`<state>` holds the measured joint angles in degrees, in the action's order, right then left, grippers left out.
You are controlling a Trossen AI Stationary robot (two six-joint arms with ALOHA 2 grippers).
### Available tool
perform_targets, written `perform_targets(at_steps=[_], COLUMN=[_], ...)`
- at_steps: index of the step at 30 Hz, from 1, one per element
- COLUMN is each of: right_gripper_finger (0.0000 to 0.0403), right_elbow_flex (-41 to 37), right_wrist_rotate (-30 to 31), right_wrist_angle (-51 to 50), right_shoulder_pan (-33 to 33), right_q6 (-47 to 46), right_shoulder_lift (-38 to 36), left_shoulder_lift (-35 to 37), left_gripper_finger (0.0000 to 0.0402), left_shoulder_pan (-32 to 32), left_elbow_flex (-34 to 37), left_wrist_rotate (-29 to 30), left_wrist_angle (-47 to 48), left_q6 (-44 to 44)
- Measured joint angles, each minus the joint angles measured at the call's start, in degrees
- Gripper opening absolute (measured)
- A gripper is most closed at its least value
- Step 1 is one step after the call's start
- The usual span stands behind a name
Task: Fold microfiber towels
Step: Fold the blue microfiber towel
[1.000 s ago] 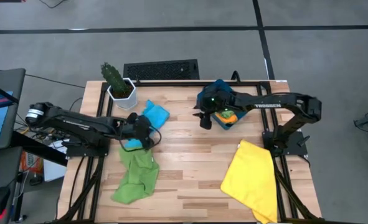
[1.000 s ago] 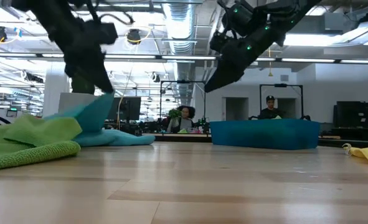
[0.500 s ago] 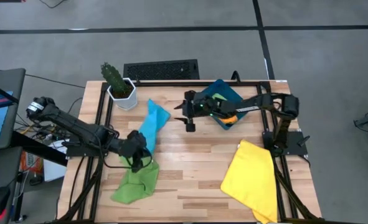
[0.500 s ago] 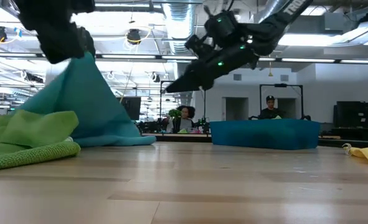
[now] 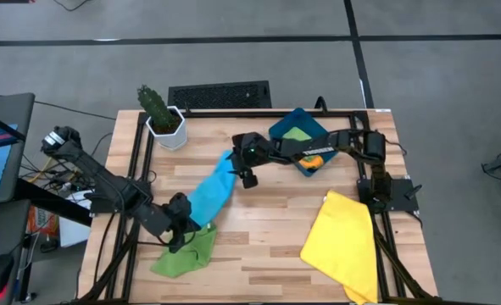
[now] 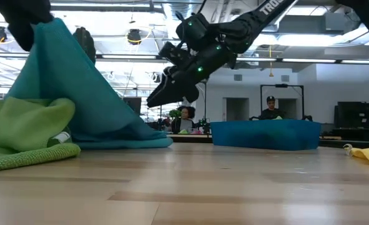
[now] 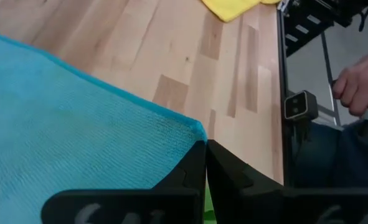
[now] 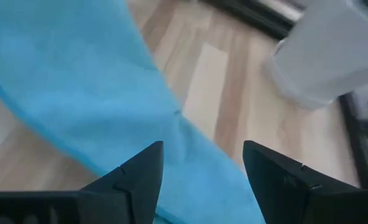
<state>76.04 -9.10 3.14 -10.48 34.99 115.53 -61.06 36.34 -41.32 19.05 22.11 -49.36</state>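
Note:
The light blue towel (image 5: 212,188) is drawn out in a long slanting band from the table's middle toward its near left. My left gripper (image 5: 180,224) is shut on its near corner, above a crumpled green towel (image 5: 185,252). My right gripper (image 5: 248,176) hangs open just above the blue towel's far end (image 8: 109,93), fingers on either side and touching nothing. The yellow towel (image 5: 343,244) lies at the near right. A green and an orange towel lie in the dark teal bin (image 5: 277,131). My left gripper pinches the blue towel's corner (image 7: 195,132) between its two shut fingertips, coming at it slanting downward. The corner is lifted clear, and the cloth (image 6: 65,81) slopes down from it, fairly taut. The towel's far end (image 6: 162,142) rests on the table.
A potted cactus in a white pot (image 5: 161,119) stands at the far left, close to the blue towel's far end. Bare wood lies in the table's middle and near middle (image 5: 263,241). A person's hand (image 7: 358,87) shows beyond the table's edge.
My left gripper has gone toward the table's near edge and risen a little, still shut on the blue towel's corner. The towel has been drawn out from a small heap into a long band, its far end shifting a little to the right and nearer. My right gripper has come left and down from over the bin to that far end.

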Motion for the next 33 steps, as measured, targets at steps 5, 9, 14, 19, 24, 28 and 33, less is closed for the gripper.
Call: perform_targets(at_steps=[5, 9, 14, 19, 24, 28, 33], right_gripper_finger=[0.0245, 0.0245, 0.0245, 0.0245, 0.0245, 0.0245, 0.0245], right_elbow_flex=[-0.12, -0.49, -1.28, -1.24, -1.24, -1.24, -1.26], right_wrist_rotate=[0.11, 0.14, 0.46, 0.44, 0.39, 0.13, -0.04], right_wrist_angle=[-5.56, -8.58, -7.24, -7.30, -7.21, -8.60, -10.90], right_shoulder_pan=[1.29, 2.84, 3.72, 3.65, 3.72, 4.03, 5.36], right_q6=[4.19, 6.55, 7.08, 7.57, 7.12, 5.64, 4.04], right_shoulder_lift=[-0.96, -0.92, -0.88, -0.90, -0.90, -0.90, -1.68], left_shoulder_lift=[0.96, 2.82, 5.51, 7.47, 8.59, 8.66, 8.61], left_gripper_finger=[0.0000, 0.0000, 0.0000, 0.0000, 0.0000, 0.0000, 0.0000], left_shoulder_pan=[1.31, 1.98, 3.12, 4.26, 4.89, 4.87, 4.85], left_elbow_flex=[0.00, 0.00, -0.09, -0.09, -0.09, -0.09, -0.09], left_wrist_rotate=[1.83, 2.87, 5.88, 7.80, 9.71, 10.33, 10.72], left_wrist_angle=[0.41, 0.46, 0.39, 0.32, 0.41, 1.29, 3.02], left_q6=[-1.21, -1.94, -1.95, -1.94, -1.81, -1.86, -3.22])
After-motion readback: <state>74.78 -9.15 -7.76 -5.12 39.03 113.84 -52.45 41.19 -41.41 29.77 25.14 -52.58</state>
